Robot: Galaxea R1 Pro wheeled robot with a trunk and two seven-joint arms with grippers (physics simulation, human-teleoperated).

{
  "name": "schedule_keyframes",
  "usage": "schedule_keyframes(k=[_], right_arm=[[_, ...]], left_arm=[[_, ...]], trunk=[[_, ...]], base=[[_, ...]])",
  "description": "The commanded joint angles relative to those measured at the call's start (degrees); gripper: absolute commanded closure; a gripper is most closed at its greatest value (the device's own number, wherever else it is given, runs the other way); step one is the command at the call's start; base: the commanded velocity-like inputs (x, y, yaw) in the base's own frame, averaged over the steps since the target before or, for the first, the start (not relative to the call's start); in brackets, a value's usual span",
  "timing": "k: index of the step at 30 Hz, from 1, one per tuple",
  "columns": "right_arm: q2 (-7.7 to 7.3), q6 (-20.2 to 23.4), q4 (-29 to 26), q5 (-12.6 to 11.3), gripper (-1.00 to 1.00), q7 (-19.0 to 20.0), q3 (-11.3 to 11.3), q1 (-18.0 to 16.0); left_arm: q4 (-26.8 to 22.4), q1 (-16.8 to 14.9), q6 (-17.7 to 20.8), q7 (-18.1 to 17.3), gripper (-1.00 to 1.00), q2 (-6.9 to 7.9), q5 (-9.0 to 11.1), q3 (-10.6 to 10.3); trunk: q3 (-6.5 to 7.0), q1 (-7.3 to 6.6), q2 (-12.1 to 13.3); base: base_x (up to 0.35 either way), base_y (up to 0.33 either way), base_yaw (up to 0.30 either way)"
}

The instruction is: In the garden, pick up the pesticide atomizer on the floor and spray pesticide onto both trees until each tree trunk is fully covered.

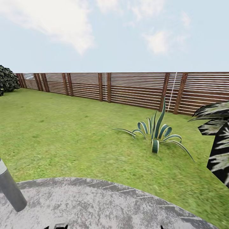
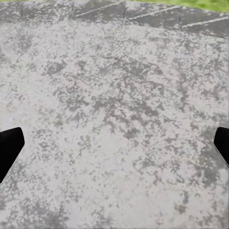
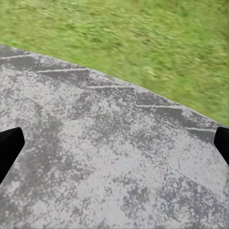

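Note:
The garden lawn (image 1: 79,127) stretches ahead to a brown slatted wooden fence (image 1: 127,89). The pesticide atomizer, both trees and their trunks are out of view. My left gripper (image 2: 114,148) is open above mottled grey stone paving (image 2: 114,95), its black fingertips (image 2: 9,148) far apart with nothing between them. My right gripper (image 3: 114,148) is also open and empty, over the curved edge of the paving (image 3: 95,143) where it meets the grass (image 3: 143,38).
A striped spiky agave plant (image 1: 157,133) grows on the lawn ahead right. Dark variegated fronds (image 1: 219,140) stand at the right edge and a dark bush (image 1: 7,79) at the far left. A grey cylinder (image 1: 11,189) leans at the lower left over the paving (image 1: 95,206).

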Motion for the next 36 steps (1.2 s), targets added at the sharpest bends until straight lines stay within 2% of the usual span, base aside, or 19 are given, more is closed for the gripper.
schedule_keyframes(k=[1, 8, 11, 16, 22, 26, 28, 36], right_arm=[[-0.01, -0.17, 0.79, 0.1, -1.0, 0.07, 0.1, -0.13], [0.36, -0.42, 4.1, 0.09, -1.0, 0.01, 0.3, -0.28], [0.5, -1.23, 4.51, 0.1, -1.0, -0.05, 0.31, -0.29], [0.63, -1.37, 4.54, 0.09, -1.0, -0.29, 0.31, -0.29], [0.82, -1.4, 4.57, 0.09, -1.0, -0.44, 0.31, -0.29], [0.85, -1.41, 4.56, 0.03, -1.0, -0.42, 0.31, -0.29], [0.85, -1.54, 4.58, 0.06, -1.0, -0.39, 0.35, -0.29], [0.89, -2.47, 4.56, 0.01, -1.0, -0.44, 0.31, -0.29]], left_arm=[[0.18, 0.11, -1.26, 0.04, -1.0, 0.01, 0.38, 0.6], [4.12, 0.19, -4.75, 0.0, -1.0, 0.73, 0.77, 1.67], [4.79, 0.19, -7.94, 0.05, -1.0, 0.72, 0.84, 1.73], [4.81, 0.19, -8.69, 0.06, -1.0, 0.72, 0.87, 1.79], [4.82, 0.19, -8.85, 0.13, -1.0, 0.73, 1.29, 1.88], [4.82, 0.19, -8.86, 0.1, -1.0, 0.85, 3.62, 1.99], [4.82, 0.19, -8.93, 0.04, -1.0, 0.95, 6.42, 2.27], [4.82, 0.19, -8.95, -0.02, -1.0, 0.98, 7.29, 2.35]], trunk=[[-0.06, 0.0, -0.03], [-0.06, 0.0, -0.03], [-0.06, 0.0, -0.03], [-0.06, 0.0, -0.03], [-0.06, 0.0, -0.03], [-0.08, 0.0, -0.03], [-0.08, 0.0, -0.03], [-0.08, 0.0, -0.03]], base=[[0.0, 0.0, 0.0], [0.0, 0.0, 0.0], [-0.126, -0.002, 0.0], [-0.301, -0.079, 0.085], [-0.197, -0.204, 0.248], [-0.042, -0.26, 0.179], [0.024, -0.27, 0.047], [0.07, -0.143, 0.059]])
